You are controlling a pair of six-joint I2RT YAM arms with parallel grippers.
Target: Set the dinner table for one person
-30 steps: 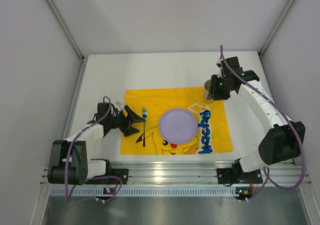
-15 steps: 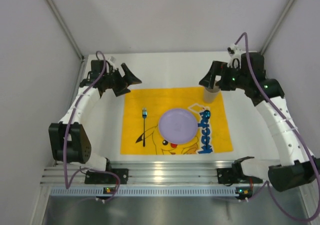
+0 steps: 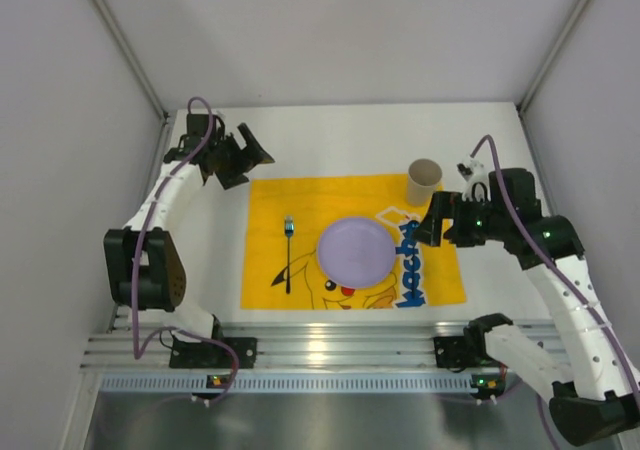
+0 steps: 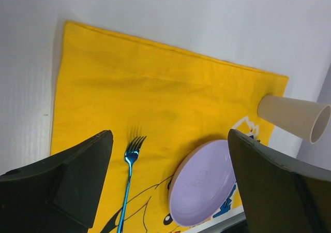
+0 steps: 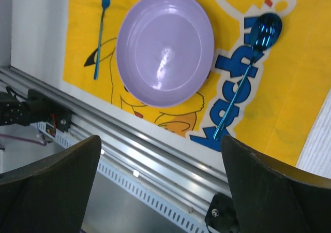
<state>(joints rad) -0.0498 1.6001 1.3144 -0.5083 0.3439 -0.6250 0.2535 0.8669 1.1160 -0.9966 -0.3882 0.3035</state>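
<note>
Plain matte white dinner table [image 3: 330, 140] beneath yellow mat [image 3: 300, 195] and purple plate [image 3: 356, 250]

The top external camera sits high above and behind the arm bases, tilted down over the whole table [image 3: 330, 135]; it is the farthest view. The left wrist camera looks out between the fingers [image 4: 77, 181] of the left gripper [image 4: 169, 139] from the far left. It slants across the yellow mat [image 4: 155, 83] toward the cup [image 4: 292, 118], and the picture is rolled, so the cup seems to lie sideways. The right wrist camera, framed by the right gripper [image 5: 160, 137], looks down at a slant from nearer in. All three views share the plate [image 3: 356, 250] and fork [image 3: 288, 255]. The near rail [image 5: 155, 163] shows only from above and from the right wrist.
</note>
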